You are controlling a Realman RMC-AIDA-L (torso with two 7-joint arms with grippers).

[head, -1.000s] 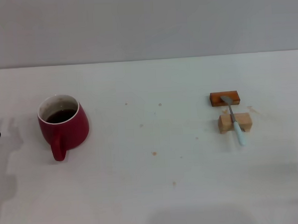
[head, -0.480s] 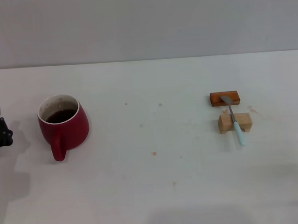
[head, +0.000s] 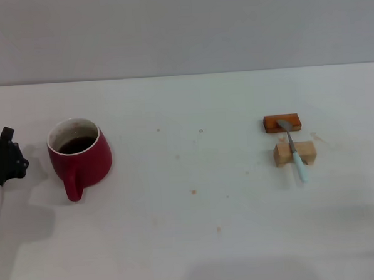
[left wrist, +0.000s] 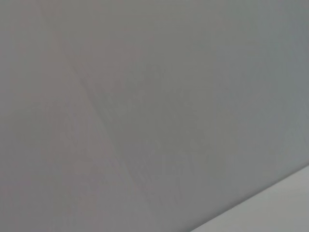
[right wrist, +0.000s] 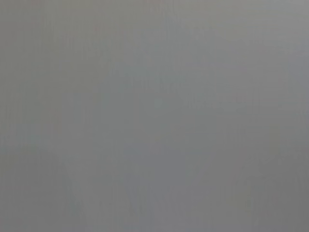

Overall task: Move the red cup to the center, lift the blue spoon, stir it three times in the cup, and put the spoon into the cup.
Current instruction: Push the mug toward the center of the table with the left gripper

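Observation:
The red cup stands on the left of the white table, its handle toward me and dark liquid inside. The blue spoon lies at the right, resting across a tan wooden block, its grey bowl on an orange-brown block. My left gripper shows as a black shape at the left edge, just left of the cup and apart from it. My right gripper is out of view. Both wrist views show plain grey surface, the left one also a white surface at its lower right corner.
A grey wall rises behind the table's far edge. Small brown specks dot the table between the cup and the blocks.
My left gripper has come in from the left edge toward the red cup. The cup, spoon and blocks have not moved.

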